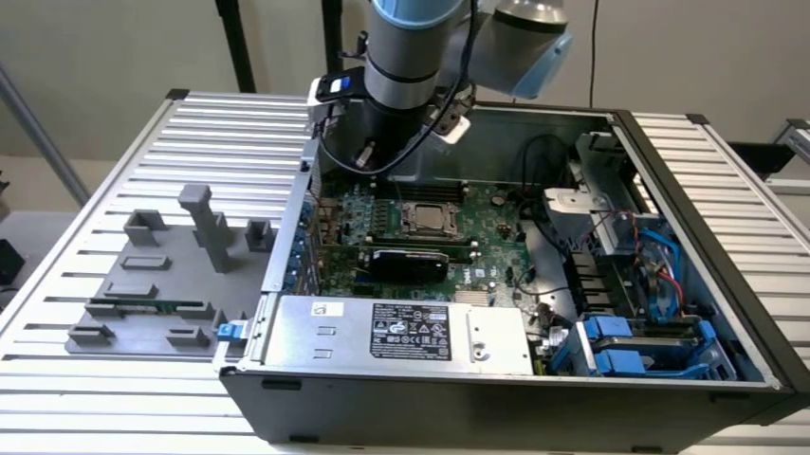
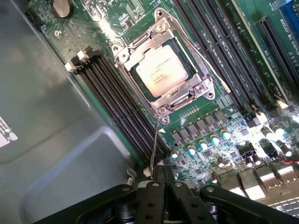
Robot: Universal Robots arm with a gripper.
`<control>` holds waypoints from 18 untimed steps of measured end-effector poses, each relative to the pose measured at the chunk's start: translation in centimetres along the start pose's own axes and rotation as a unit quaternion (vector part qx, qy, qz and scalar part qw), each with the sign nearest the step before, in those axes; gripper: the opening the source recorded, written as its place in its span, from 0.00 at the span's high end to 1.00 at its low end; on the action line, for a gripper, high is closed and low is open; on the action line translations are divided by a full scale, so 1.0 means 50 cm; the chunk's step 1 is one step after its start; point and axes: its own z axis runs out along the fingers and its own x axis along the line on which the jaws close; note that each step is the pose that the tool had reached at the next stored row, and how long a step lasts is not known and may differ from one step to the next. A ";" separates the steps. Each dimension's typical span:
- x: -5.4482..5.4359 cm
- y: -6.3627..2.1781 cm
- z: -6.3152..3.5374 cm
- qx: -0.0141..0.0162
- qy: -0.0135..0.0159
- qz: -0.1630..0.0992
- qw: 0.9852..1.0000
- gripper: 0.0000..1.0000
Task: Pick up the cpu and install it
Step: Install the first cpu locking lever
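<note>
The small silver square cpu (image 1: 428, 216) sits socketed at six o'clock from the grey arm (image 1: 405, 57) in the exterior view. The black gripper (image 2: 161, 177), fingers pressed together, could snag the thin wire lever (image 2: 155, 144).

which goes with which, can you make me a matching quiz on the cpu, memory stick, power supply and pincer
Things:
1. cpu
2. memory stick
3. power supply
4. pincer

Places or states:
A. lying on the grey tray outside the case
B. shut, above the motherboard
C. in the socket
D. silver box with a black label, inside the case

Pairs: 1-C, 2-A, 3-D, 4-B
</note>
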 end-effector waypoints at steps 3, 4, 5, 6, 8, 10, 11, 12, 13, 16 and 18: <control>0.003 0.002 -0.005 -0.001 0.001 0.005 1.000 0.89; 0.005 0.003 -0.007 -0.001 0.002 0.006 1.000 0.89; 0.007 0.004 -0.009 -0.001 0.002 0.006 1.000 0.89; 0.009 0.006 -0.011 -0.002 0.002 0.007 1.000 0.89; 0.013 0.011 -0.014 -0.002 0.002 0.008 1.000 0.89; 0.018 0.017 -0.015 -0.002 0.003 0.009 1.000 0.89; 0.021 0.021 -0.016 -0.002 0.003 0.009 1.000 0.89; 0.024 0.025 -0.016 -0.002 0.004 0.009 1.000 0.89; 0.027 0.029 -0.017 -0.001 0.004 0.009 1.000 0.89; 0.038 0.044 -0.018 -0.001 0.005 0.010 1.000 0.89; 0.045 0.053 -0.019 -0.002 0.005 0.011 1.000 0.89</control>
